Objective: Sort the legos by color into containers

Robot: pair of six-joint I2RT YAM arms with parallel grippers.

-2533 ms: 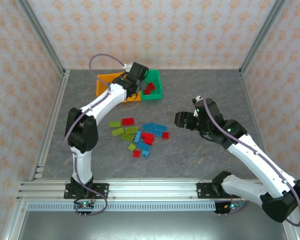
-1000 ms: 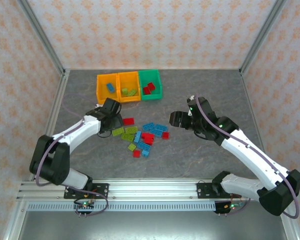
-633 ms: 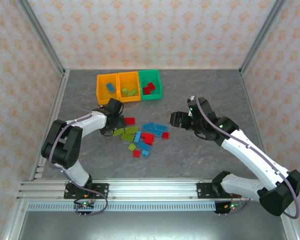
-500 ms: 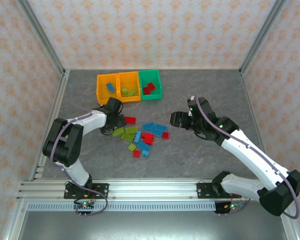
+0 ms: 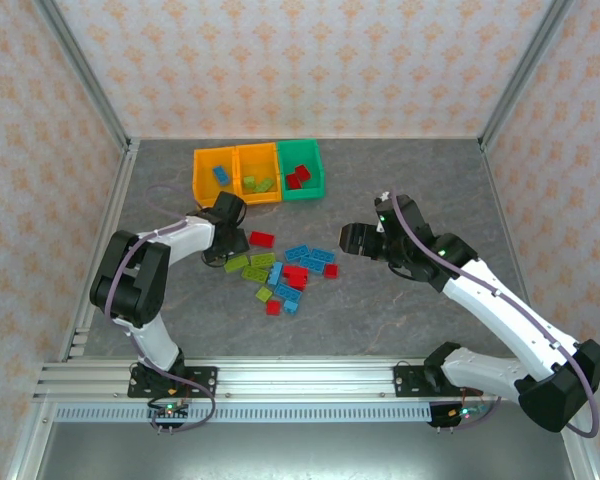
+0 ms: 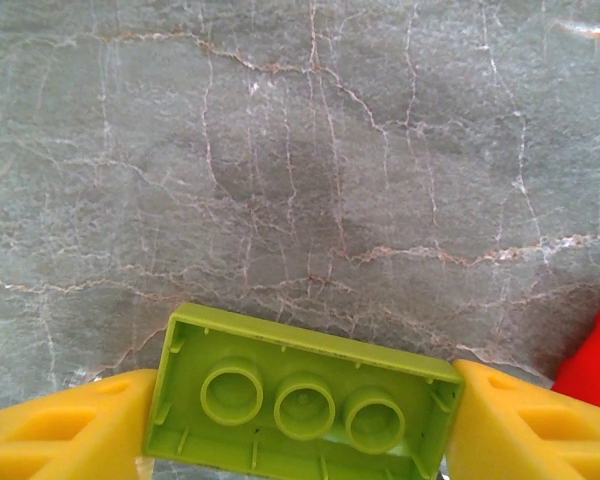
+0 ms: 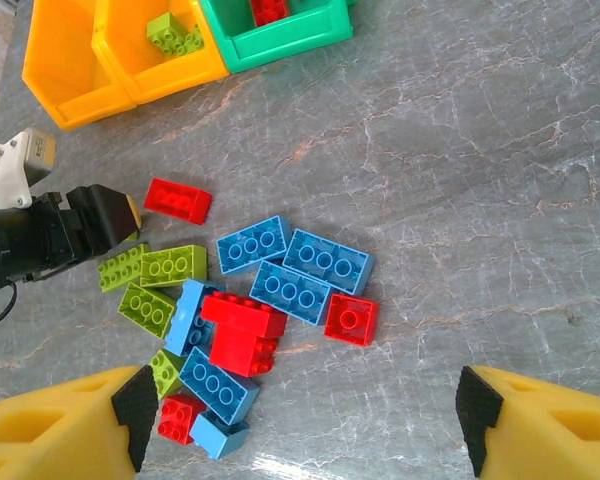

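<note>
Red lego point(image 6: 596, 362) is mostly cropped (right edge).

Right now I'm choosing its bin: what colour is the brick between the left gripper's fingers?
Lime green; the brick shows best in the left wrist view.

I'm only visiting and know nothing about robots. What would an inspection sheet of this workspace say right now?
Surface: grey marbled table, bare away from the job's things.
Job's things: loose legos, red, blue and lime, piled mid-table; left orange-yellow bin holds blue, middle orange-yellow bin holds lime, green bin holds red.
Clutter: nothing seen.
Grippers: left claw closing on a lime brick; right claw open, beside the pile.
Cables: purple cables run along both arms.
Surroundings: patterned walls, aluminium frame.
</note>
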